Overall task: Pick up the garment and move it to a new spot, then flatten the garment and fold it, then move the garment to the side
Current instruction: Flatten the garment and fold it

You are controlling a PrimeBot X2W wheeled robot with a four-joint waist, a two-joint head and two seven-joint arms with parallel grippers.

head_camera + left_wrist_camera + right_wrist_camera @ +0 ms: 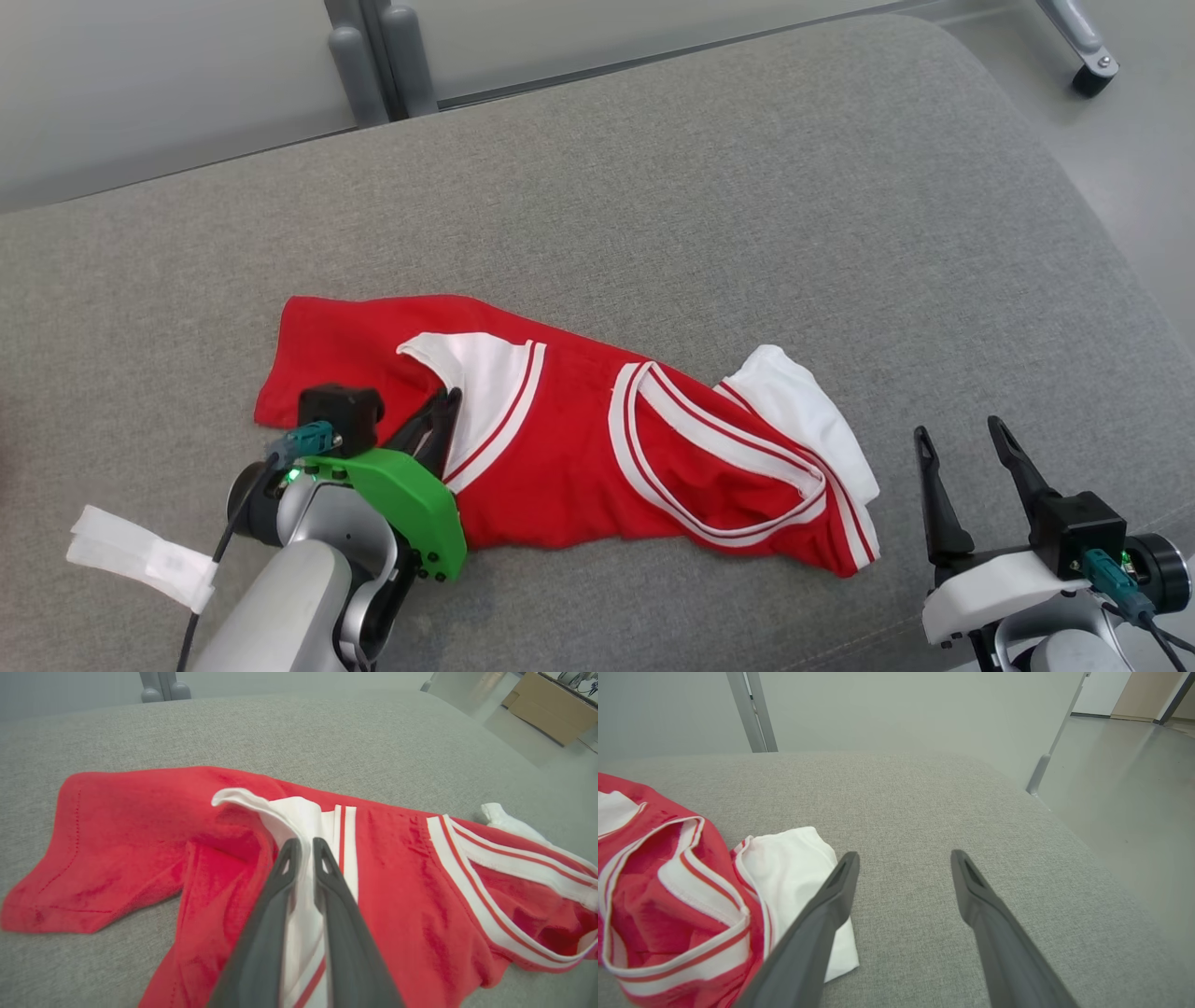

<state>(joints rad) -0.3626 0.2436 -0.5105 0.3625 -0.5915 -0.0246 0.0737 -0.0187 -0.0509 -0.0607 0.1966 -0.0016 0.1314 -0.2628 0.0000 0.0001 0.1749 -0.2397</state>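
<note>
The garment (560, 439) is a red shirt with white sleeves and red-striped white trim, lying crumpled on the grey cushioned surface (653, 205). My left gripper (448, 403) is shut on the white sleeve at the garment's left part; in the left wrist view the gripper (302, 847) pinches a fold of that white sleeve (299, 816) between its two dark fingers. My right gripper (962, 434) stands open just right of the garment, above bare cushion. In the right wrist view that gripper (903, 858) has its left finger beside the other white sleeve (784, 868), apart from it.
A strip of white tape (140, 555) is stuck to my left arm's cable at the lower left. The cushion's rounded edge (1074, 187) drops off at the right to a grey floor. Grey frame posts (383, 56) stand behind the cushion. A cardboard box (551, 709) sits on the floor far right.
</note>
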